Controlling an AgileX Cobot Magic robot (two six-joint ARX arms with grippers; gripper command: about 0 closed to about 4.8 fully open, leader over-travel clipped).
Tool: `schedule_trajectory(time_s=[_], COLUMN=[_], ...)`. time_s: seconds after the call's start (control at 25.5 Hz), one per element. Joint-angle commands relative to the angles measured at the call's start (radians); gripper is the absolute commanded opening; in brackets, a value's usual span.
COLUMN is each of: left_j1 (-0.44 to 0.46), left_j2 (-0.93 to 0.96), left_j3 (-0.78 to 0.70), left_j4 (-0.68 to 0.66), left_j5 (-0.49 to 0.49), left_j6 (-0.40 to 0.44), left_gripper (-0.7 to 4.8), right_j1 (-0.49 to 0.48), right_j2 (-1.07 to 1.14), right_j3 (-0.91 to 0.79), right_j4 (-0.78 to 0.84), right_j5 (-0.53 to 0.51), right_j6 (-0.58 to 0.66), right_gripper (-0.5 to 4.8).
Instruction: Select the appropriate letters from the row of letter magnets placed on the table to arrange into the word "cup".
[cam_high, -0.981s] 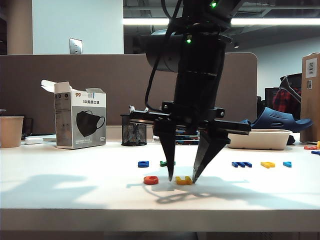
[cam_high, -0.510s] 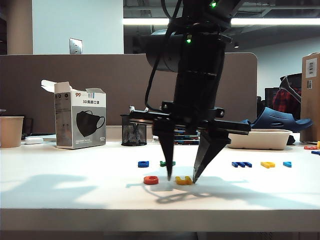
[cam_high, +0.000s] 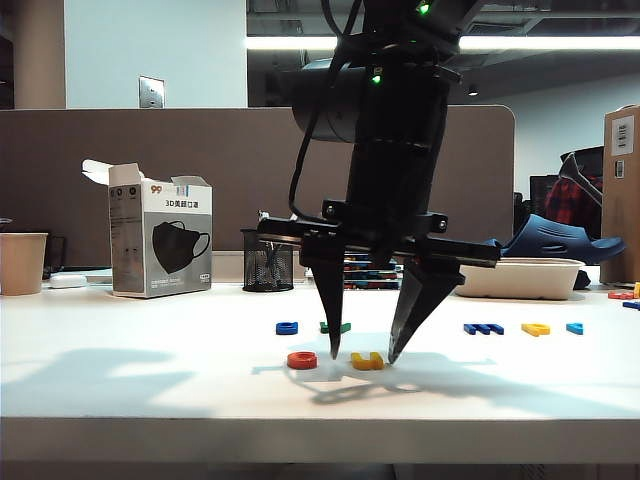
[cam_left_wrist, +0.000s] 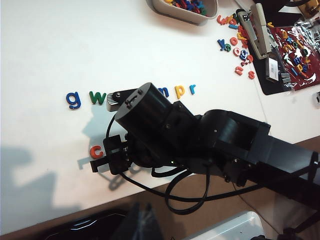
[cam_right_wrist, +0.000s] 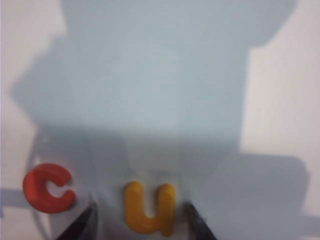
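Observation:
The red-orange "c" (cam_high: 302, 360) and the yellow "u" (cam_high: 367, 361) lie flat side by side on the white table (cam_high: 150, 380), in front of the row. My right gripper (cam_high: 363, 356) points down over the "u", open, one fingertip on each side with a small gap. The right wrist view shows the "c" (cam_right_wrist: 47, 188), the "u" (cam_right_wrist: 149, 207) and the right gripper (cam_right_wrist: 141, 222) astride the "u". The yellow "p" (cam_high: 536, 329) stays in the row, between a dark blue letter (cam_high: 483, 328) and a light blue one (cam_high: 574, 328). My left gripper (cam_left_wrist: 140, 225) is a dark blur, high above the table.
A blue letter (cam_high: 287, 327) and a green one (cam_high: 335, 327) lie behind the "c". At the back stand a mask box (cam_high: 160, 243), a mesh pen cup (cam_high: 267, 267), a paper cup (cam_high: 22, 262) and a white tray (cam_high: 520, 277). Loose letters (cam_left_wrist: 235, 47) lie by a stapler (cam_left_wrist: 260, 25).
The right gripper's fingers have spread wider and come off the "u". The "u" and "c" have stayed in place.

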Motion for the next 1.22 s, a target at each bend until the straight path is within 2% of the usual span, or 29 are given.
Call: schedule_trajectory(time_s=[0.04,0.55,0.86,1.22], left_j1=[-0.001,-0.001,-0.001,-0.001], left_j2=[-0.003,-0.003,-0.003,-0.003], left_j3=[0.005,0.005,0.005,0.005], left_j4=[0.006,0.006,0.006,0.006], left_j5=[-0.003,-0.003,-0.003,-0.003], left_j6=[0.004,0.004,0.005,0.004], left_gripper=[-0.05,-0.05,-0.05,-0.05], right_j1=[0.000,-0.062,-0.202,-0.339], right_j2=[-0.019,-0.122,-0.175,-0.175], right_j3=[0.004,0.004,0.035,0.092], right_j4=[-0.001,-0.042,-0.161,-0.182], right_j5=[-0.001,0.003,0.007,0.030], right_j6=[0.003,-0.039,-0.140,-0.285], right_gripper=[2.25,2.25,2.25,2.25])
